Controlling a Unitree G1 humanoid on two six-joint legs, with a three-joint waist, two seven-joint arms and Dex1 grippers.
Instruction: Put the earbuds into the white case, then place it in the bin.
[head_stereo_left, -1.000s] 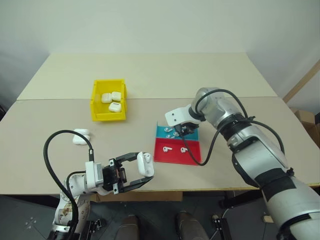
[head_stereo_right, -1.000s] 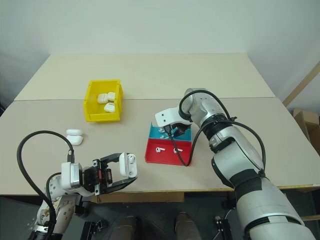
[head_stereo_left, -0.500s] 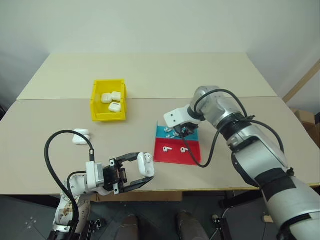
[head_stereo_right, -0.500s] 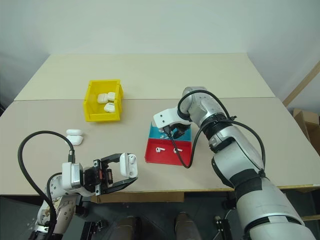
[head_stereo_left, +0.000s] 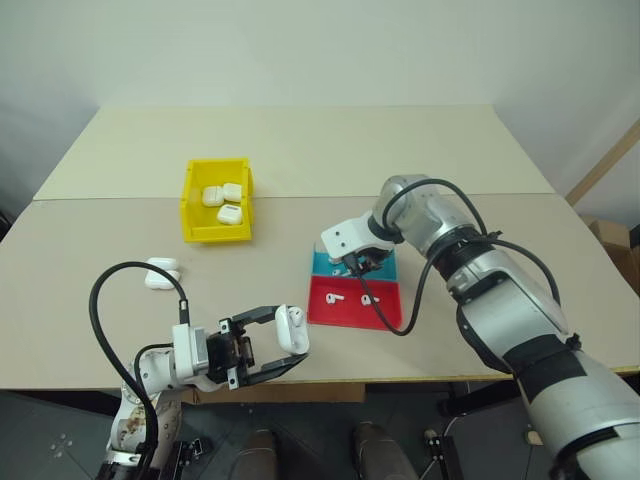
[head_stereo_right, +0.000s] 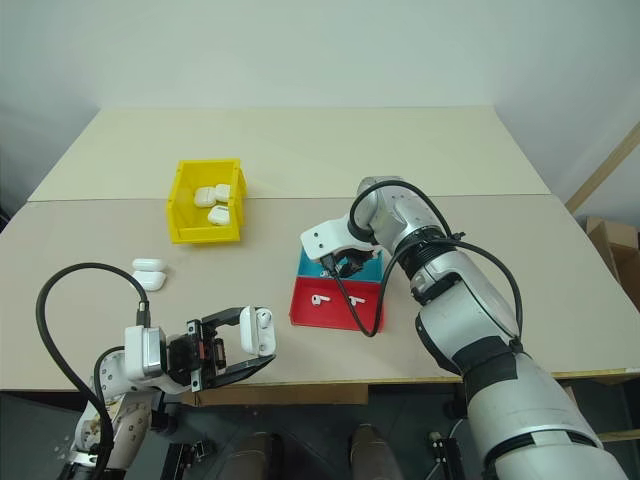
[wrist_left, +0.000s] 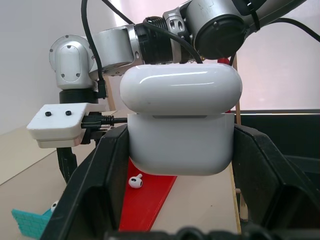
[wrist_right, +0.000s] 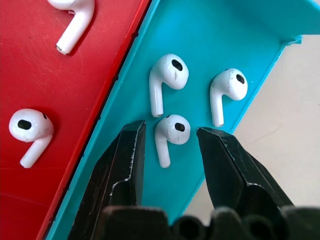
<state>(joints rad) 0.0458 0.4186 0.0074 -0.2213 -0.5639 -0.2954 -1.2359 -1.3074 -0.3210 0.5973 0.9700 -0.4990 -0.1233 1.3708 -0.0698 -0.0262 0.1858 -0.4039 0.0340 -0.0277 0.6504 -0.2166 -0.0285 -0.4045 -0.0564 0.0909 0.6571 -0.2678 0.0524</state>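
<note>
My left gripper (head_stereo_left: 292, 331) is shut on a white case (wrist_left: 180, 125), holding it above the table's front edge. Across the table, my right gripper (head_stereo_left: 357, 264) points down into the blue half of the tray (head_stereo_left: 384, 268). It is open, and its fingers (wrist_right: 125, 155) stand on either side of one earbud (wrist_right: 170, 131) without touching it. Two more earbuds (wrist_right: 167, 75) lie beside that one in the blue half. Another two earbuds (head_stereo_left: 334, 297) rest in the red half. The yellow bin (head_stereo_left: 190, 210) stands at the left back with three white cases (head_stereo_left: 222, 200) inside.
Two more white cases (head_stereo_left: 160, 273) lie on the table left of centre, in front of the bin. The red and blue tray (head_stereo_left: 390, 312) sits right of centre. A black cable (head_stereo_left: 105, 300) loops up from my left wrist.
My right wrist has turned slightly over the blue half of the tray. The left gripper and its case have stayed still.
</note>
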